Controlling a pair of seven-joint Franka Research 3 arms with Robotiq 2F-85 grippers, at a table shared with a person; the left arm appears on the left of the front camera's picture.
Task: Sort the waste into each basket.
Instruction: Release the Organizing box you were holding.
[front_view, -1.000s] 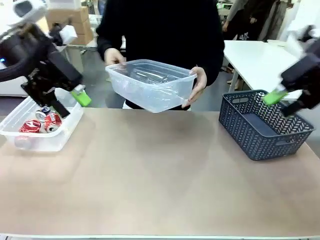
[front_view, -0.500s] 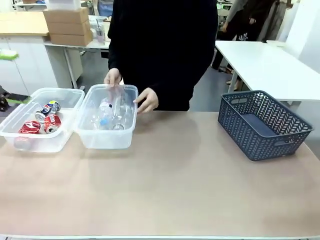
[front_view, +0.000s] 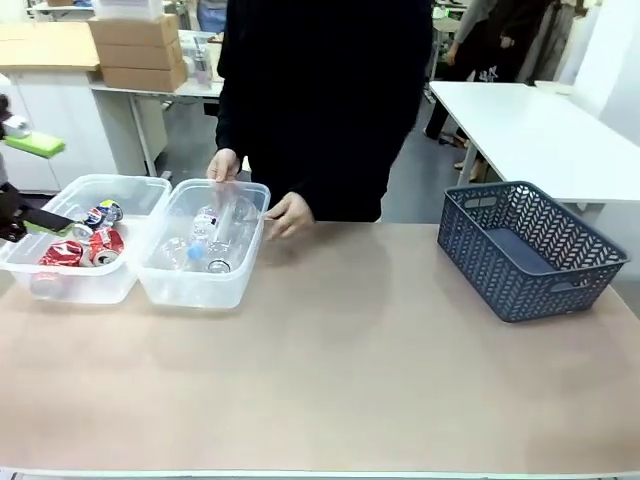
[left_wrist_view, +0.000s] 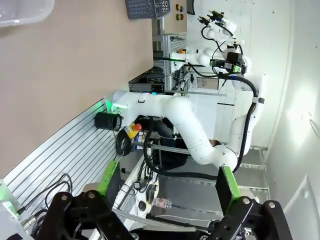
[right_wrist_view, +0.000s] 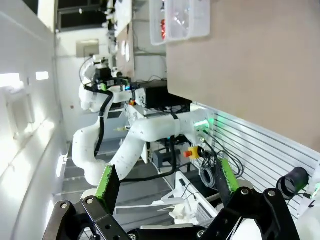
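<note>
Two clear baskets stand side by side at the table's left. The left basket (front_view: 72, 285) holds crushed red cans (front_view: 98, 245) and a blue-and-red can (front_view: 101, 213). The right basket (front_view: 193, 288) holds clear plastic bottles (front_view: 212, 236). A person's hands (front_view: 290, 213) rest on its far rim and side. My left gripper (front_view: 32, 183) is open at the picture's left edge, just beside the can basket. In the left wrist view, the left gripper (left_wrist_view: 167, 182) holds nothing. My right gripper (right_wrist_view: 166, 179) is open too, pulled back off the table. Both baskets (right_wrist_view: 194, 27) lie far off in the right wrist view.
A dark blue lattice basket (front_view: 530, 250) sits at the table's right, with nothing visible inside. The tan tabletop (front_view: 350, 370) is bare across the middle and front. The person stands at the far edge behind the baskets. A white table (front_view: 530, 125) stands behind on the right.
The person has set the bottle basket down from mid-air next to the can basket and slid it closer. Both arms have pulled back from over the table.
</note>
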